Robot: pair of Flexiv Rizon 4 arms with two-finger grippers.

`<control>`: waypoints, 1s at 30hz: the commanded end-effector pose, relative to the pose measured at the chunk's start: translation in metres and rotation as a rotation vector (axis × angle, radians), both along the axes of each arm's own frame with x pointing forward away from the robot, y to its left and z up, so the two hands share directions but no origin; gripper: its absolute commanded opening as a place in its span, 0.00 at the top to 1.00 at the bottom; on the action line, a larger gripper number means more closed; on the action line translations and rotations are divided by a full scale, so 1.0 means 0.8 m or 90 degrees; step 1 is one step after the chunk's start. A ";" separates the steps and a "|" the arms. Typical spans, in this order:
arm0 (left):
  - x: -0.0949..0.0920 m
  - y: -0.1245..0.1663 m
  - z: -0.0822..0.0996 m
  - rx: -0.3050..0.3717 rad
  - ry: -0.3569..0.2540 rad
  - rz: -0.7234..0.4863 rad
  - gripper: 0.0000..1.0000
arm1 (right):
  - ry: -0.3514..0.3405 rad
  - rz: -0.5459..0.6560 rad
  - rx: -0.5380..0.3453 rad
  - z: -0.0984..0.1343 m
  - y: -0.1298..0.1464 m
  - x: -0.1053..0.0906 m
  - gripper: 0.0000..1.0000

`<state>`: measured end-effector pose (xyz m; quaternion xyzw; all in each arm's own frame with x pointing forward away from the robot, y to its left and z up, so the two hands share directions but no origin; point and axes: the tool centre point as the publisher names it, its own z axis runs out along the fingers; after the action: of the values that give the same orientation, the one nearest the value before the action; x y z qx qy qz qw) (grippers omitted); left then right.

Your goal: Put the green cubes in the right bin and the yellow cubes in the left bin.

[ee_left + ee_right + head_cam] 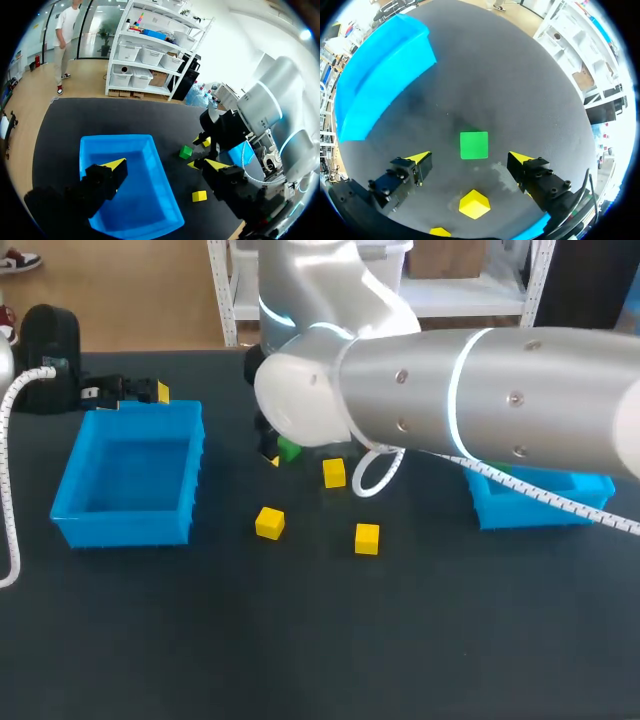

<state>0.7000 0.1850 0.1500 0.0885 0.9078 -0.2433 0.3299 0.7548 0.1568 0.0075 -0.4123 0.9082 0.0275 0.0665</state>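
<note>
A green cube (474, 145) lies on the dark table just ahead of my right gripper (470, 160), which hangs over it, open, one yellow tip to each side and neither touching. In the head view the green cube (290, 450) peeks out under my right arm, which hides that gripper. Three yellow cubes (334, 473) (269, 523) (367, 538) lie in front of it. My left gripper (140, 397) sits behind the left blue bin (70, 505), open and holding nothing; its own view looks down into that bin (150, 200). The right blue bin (500, 510) is partly covered by my right arm.
My right arm crosses the table from the right and covers much of the back middle. A white coiled cable (375, 475) loops beside the rearmost yellow cube. A speck of green shows at the right bin's back rim (503, 470).
</note>
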 end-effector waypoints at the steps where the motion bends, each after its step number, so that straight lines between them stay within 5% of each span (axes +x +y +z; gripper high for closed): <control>1: 0.000 0.000 0.000 0.000 0.000 0.000 0.00 | 0.003 -0.001 -0.003 -0.003 0.005 0.005 0.00; 5: 0.000 0.000 0.000 0.000 0.000 0.000 0.00 | 0.004 -0.002 -0.009 -0.008 0.002 0.005 0.00; 9: 0.000 0.000 0.000 0.000 0.000 0.000 0.00 | 0.005 -0.003 -0.014 -0.011 0.000 0.004 0.49; 13: 0.000 0.000 0.000 0.000 0.000 0.000 0.00 | 0.001 -0.007 -0.013 -0.015 -0.002 0.008 0.59; 16: 0.000 0.000 0.000 0.000 0.000 0.000 0.00 | 0.000 -0.008 -0.013 -0.016 -0.002 0.010 0.82; 17: 0.000 0.000 0.000 0.000 0.000 0.000 0.00 | -0.001 -0.008 -0.012 -0.016 -0.002 0.010 0.97; 30: 0.000 0.000 0.000 0.000 0.000 0.000 0.00 | -0.024 -0.015 -0.002 0.006 -0.019 0.014 1.00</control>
<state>0.7000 0.1850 0.1500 0.0885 0.9078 -0.2433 0.3299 0.7740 0.1502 0.0055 -0.4029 0.9123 0.0139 0.0723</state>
